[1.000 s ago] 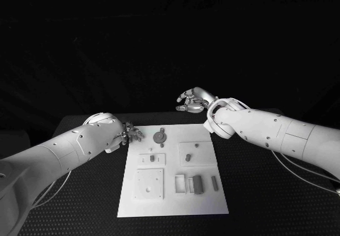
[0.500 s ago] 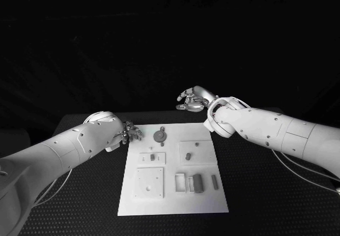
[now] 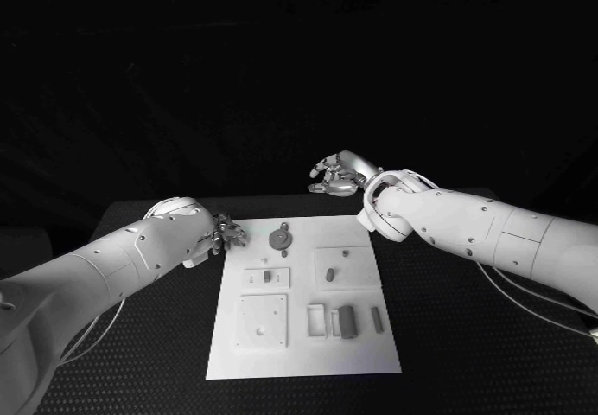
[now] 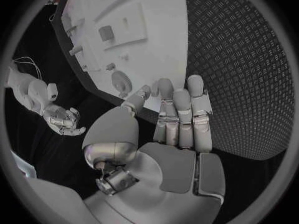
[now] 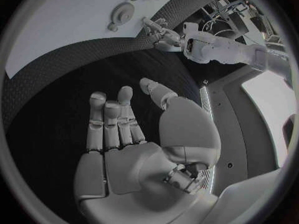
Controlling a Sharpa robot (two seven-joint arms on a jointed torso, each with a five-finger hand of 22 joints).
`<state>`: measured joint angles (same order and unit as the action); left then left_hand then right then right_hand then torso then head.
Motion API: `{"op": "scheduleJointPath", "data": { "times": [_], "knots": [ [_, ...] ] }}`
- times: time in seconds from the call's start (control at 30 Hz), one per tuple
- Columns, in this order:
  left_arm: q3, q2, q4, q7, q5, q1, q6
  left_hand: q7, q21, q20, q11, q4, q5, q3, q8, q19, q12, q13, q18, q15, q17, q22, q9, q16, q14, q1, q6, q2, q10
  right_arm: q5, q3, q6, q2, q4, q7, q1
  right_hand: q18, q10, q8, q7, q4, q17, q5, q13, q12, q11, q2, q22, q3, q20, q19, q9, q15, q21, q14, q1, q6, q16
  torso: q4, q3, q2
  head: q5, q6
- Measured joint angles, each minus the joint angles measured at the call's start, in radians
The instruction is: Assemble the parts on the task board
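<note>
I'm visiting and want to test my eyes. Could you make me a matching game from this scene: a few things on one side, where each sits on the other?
Things:
1. left hand
2. right hand
3. round part
4. board

Places:
A. past the table's far edge, in the air
B. middle of the table
C. at the board's far left corner
D. on the board's far end

Pairs: 1-C, 2-A, 3-D, 4-B

— Dim room here, black all round, and light from above catches the board bright white.
— Arms glow pale too, soft shadows beneath. Wrist views bend every straight edge, rims dark, the table mesh still crisp.
</note>
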<state>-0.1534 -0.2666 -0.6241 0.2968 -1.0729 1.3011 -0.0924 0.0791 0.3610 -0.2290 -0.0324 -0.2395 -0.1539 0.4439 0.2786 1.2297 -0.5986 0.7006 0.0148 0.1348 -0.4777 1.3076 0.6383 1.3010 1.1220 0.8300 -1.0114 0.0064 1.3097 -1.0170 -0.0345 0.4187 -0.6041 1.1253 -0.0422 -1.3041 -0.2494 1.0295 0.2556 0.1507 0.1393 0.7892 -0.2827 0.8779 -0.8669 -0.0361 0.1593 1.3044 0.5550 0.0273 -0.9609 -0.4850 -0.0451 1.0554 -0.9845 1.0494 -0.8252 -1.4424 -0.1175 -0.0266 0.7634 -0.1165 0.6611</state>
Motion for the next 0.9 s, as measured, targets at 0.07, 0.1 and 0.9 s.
{"op": "scheduleJointPath", "data": {
  "times": [0.07,0.1,0.9],
  "knots": [
    [0.000,0.000,0.001,0.000,0.002,0.000,-0.001,-0.002,0.004,-0.002,0.000,-0.008,0.000,0.008,0.000,0.002,0.000,0.000,0.000,-0.001,0.002,0.000,0.001,0.000,0.001,0.010,-0.006,0.010,0.000,0.000,0.000,0.000,0.000,0.000,0.000,0.000,0.000,0.000,0.000,0.000,0.000,0.000,0.000,0.000,0.000,0.000,0.000,0.000,0.000,0.000,0.000,0.000,0.000,0.000,0.000,0.000,0.000,0.000,-0.0001,0.0000,0.000,-0.001,0.000],
    [0.000,0.000,0.001,0.000,0.003,0.000,-0.001,-0.001,0.005,-0.002,0.000,-0.006,0.017,0.022,0.000,0.002,0.000,0.000,0.000,-0.001,0.004,0.000,0.002,0.000,0.001,0.014,-0.007,0.010,0.000,0.000,0.000,0.000,0.000,0.000,0.000,0.000,0.000,0.000,0.000,0.000,0.000,0.000,0.000,0.000,0.000,0.000,0.000,0.000,0.000,0.000,0.000,0.000,0.000,0.000,0.000,0.000,0.000,0.000,-0.0003,0.0001,0.000,-0.001,0.001],
    [0.024,-0.045,-0.048,-0.002,0.142,0.007,-0.004,-0.020,0.026,-0.005,-0.007,0.008,0.099,0.161,0.011,0.009,-0.005,0.000,0.000,0.002,0.016,0.000,0.010,0.019,0.009,0.053,-0.035,0.066,0.007,0.000,0.000,0.000,-0.006,-0.005,0.001,0.000,0.000,0.000,0.000,0.000,0.000,0.000,0.000,0.000,0.000,0.000,0.000,0.001,0.000,0.000,0.000,0.000,0.000,0.000,0.000,0.000,0.000,0.000,-0.0013,0.0012,-0.002,0.004,0.002]
  ]
}}
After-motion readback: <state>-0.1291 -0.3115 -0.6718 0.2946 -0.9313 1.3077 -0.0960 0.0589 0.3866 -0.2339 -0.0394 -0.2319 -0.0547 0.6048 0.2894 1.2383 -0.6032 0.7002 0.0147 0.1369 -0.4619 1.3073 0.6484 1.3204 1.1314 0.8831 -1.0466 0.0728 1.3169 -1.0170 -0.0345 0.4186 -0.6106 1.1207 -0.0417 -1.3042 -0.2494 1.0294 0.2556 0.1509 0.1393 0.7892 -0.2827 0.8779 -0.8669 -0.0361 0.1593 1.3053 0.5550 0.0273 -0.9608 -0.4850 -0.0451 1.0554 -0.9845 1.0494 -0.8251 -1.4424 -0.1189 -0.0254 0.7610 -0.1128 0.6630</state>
